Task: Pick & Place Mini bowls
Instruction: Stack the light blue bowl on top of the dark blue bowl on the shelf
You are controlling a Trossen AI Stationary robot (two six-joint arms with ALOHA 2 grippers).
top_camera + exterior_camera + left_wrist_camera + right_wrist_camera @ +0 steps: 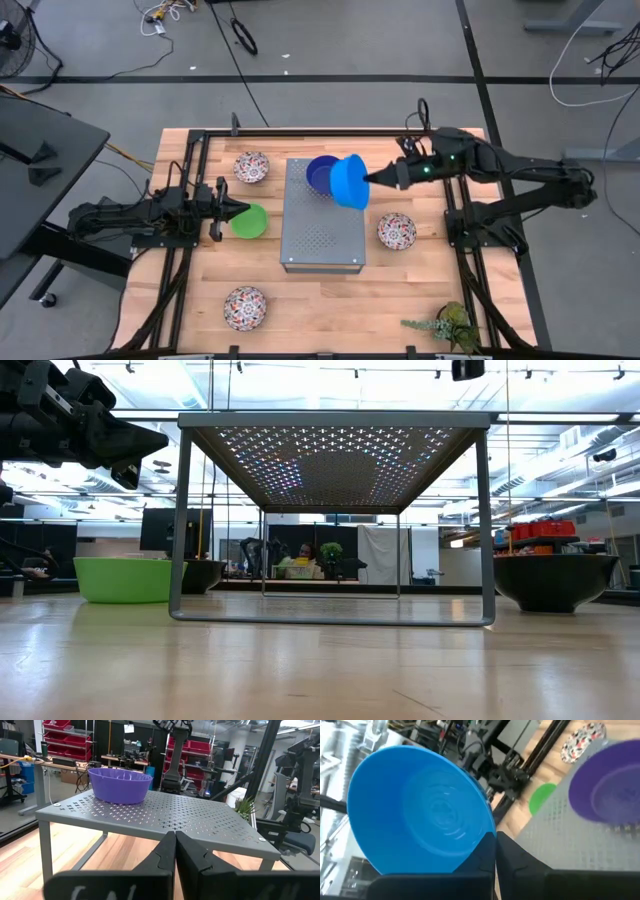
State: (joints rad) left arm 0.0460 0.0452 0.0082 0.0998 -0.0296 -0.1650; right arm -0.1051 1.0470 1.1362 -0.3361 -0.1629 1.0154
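A grey perforated metal box (322, 225) stands mid-table. The navy bowl (320, 172) sits on its far part and also shows in the left wrist view (120, 784). My right gripper (368, 180) is shut on the bright blue bowl (350, 182) above the box's far right corner. The green bowl (250, 221) rests on the table left of the box. My left gripper (233, 211) is shut and hovers at its left rim, raised above it in the low view (140, 445). Three floral bowls (251, 167) (396, 231) (245, 307) sit on the table. My right gripper (495, 845) holds the bright blue bowl by its rim (487, 831), pinched between the two fingers. The fingers come roughly level from the table's right. The bowl is lifted clear over the box, tipped on its side, with its opening toward the gripper.
A small plant (447, 322) lies at the near right edge. The box's top (200, 817) is bare on its near part. The low view shows the green bowl (125, 578) left of the box's legs and a dark-looking bowl (555, 580) on the right.
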